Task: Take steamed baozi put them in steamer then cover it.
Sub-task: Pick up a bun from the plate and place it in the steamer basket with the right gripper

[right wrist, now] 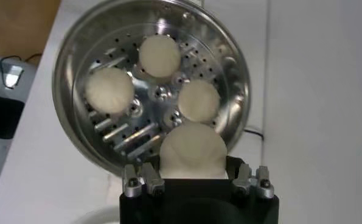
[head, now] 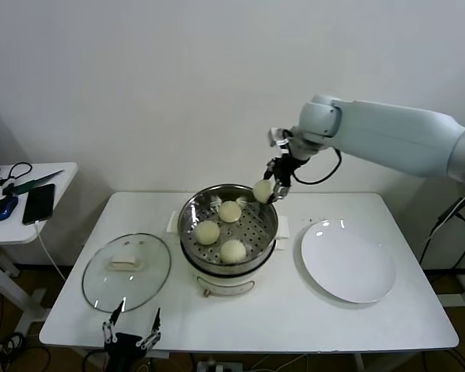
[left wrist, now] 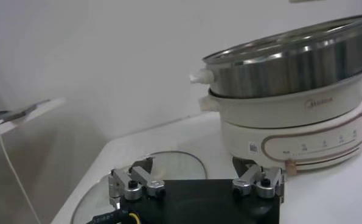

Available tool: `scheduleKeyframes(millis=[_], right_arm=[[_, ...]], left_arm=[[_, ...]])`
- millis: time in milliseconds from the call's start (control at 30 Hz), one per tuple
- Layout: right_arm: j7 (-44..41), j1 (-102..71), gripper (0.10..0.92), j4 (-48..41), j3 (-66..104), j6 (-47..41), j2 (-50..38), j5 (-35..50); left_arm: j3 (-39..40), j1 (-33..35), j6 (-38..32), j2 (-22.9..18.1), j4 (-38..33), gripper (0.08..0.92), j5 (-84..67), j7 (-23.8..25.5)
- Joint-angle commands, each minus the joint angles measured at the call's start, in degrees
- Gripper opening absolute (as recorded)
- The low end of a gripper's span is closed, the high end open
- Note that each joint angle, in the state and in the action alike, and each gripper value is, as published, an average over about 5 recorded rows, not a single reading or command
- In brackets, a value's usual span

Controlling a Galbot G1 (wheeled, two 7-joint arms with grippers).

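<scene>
The steamer stands mid-table, a steel basket on a cream pot base, with three baozi on its perforated floor. My right gripper hangs over the steamer's back right rim, shut on another baozi. The right wrist view shows that baozi clamped between the jaws above the steamer. The glass cover lies flat on the table left of the steamer. My left gripper waits open at the table's front edge, near the cover and apart from the steamer.
A bare white plate lies right of the steamer. A side table at far left carries a phone and a mouse. A wall stands close behind the table.
</scene>
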Motion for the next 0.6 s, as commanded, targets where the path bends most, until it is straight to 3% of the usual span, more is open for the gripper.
scheduleKeyframes(millis=[33, 600], right_arm=[[2.88, 1.24, 0.691, 1.81, -7.26, -2.17, 7.96, 6.89], [3.71, -7.39, 0.696, -4.48, -7.09, -2.43, 10.57, 1.33]], left_arm=[[0.02, 0.38, -0.4, 0.08, 0.07, 0.823, -0.09, 0.05], [-0.92, -0.17, -0.45, 0.31, 0.65, 0.823, -0.56, -0.13]])
